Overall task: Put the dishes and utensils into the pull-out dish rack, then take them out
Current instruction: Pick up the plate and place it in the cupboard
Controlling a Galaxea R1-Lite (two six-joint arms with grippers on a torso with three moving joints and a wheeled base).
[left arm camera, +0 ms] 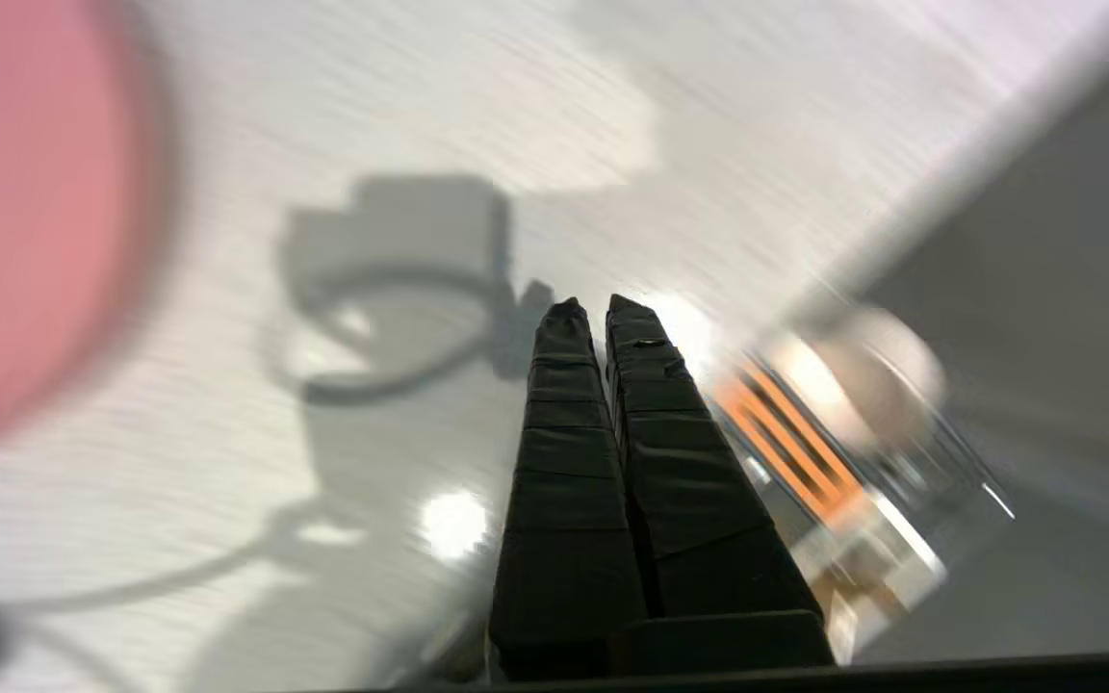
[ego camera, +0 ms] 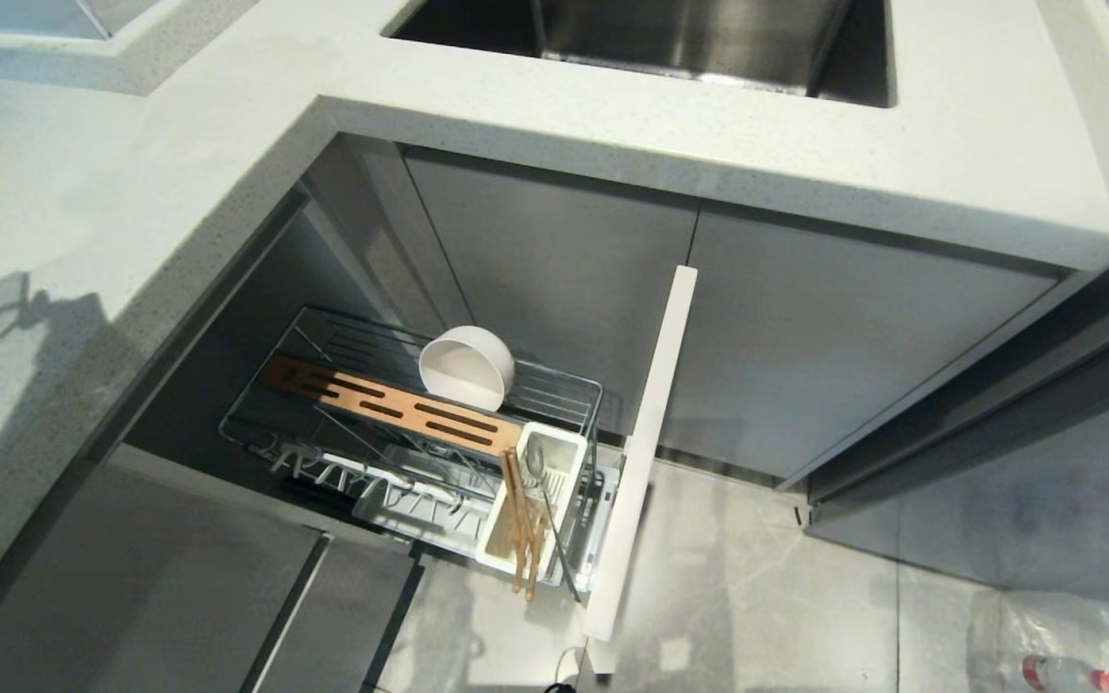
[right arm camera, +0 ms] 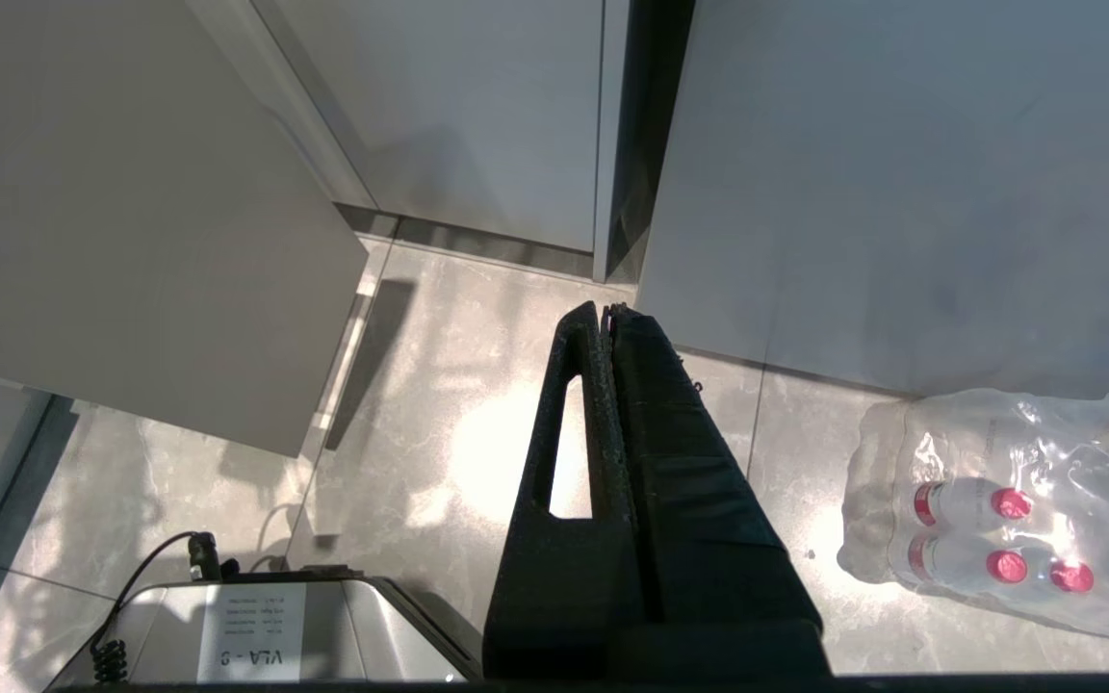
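I judge the loading most of the way through: the cream bowl (ego camera: 467, 367) sits on its side in the pull-out dish rack (ego camera: 554, 387), just behind the rack's wooden strip (ego camera: 391, 408), and the chopsticks (ego camera: 524, 525) and spoon (ego camera: 547, 500) stand in the rack's white cutlery box (ego camera: 537, 500). The pink plate (left arm camera: 30, 207) lies on the bench (left arm camera: 757, 125), away from the rack. My left claw (left arm camera: 597, 304) is pressed shut and empty above the bench, near the rack. My right claw (right arm camera: 605, 310) hangs shut, holding nothing, over the floor beside a pack of water bottles (right arm camera: 1012, 515). Nothing blocks the rack.

chrome wire rack (ego camera: 554, 390), wooden chopsticks (ego camera: 522, 525)
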